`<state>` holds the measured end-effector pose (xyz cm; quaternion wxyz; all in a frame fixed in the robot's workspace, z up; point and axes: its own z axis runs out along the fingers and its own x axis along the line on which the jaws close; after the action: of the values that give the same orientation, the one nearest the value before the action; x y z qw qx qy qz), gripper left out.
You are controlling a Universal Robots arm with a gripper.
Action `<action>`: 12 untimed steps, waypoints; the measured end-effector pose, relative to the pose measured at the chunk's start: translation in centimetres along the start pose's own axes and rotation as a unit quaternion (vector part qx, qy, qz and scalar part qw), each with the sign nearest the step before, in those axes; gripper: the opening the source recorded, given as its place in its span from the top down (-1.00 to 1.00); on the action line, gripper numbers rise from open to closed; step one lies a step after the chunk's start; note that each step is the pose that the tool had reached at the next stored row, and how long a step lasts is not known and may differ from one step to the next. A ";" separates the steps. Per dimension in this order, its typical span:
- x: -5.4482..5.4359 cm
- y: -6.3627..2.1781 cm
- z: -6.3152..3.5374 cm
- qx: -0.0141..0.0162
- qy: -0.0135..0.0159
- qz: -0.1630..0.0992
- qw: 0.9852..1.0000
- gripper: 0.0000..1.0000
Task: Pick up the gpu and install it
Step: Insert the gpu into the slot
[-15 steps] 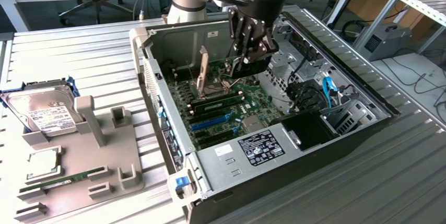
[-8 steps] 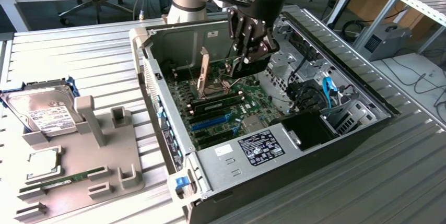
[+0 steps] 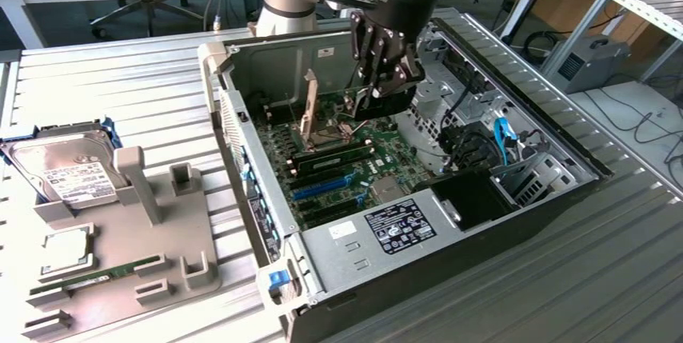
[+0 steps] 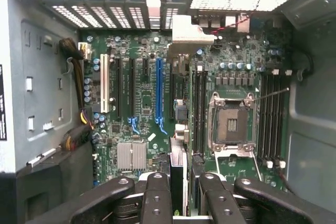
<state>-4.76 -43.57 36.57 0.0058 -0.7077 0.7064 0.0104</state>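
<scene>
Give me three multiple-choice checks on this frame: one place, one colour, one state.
1. Where is the hard drive?
A. on the floor
B. at the exterior view's left of the PC case
C. on a shelf

2. What colour is the parts tray?
A. red
B. grey
C. yellow

3. How is the PC case?
A. side open, motherboard exposed
B. side panel on
C. wrapped in plastic

Answers:
1 B: it lies by the tray, apart from the case.
2 B: the moulded tray is plain grey.
3 A: the motherboard shows from above.
</scene>
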 end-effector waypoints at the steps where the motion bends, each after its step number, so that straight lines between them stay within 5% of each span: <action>1: 0.0 0.01 0.02 0.000 0.000 0.001 1.000 0.48; 12: 0.1 0.02 0.17 0.000 0.000 0.001 1.000 0.48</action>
<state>-4.78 -43.67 36.40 0.0059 -0.7073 0.7068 0.0104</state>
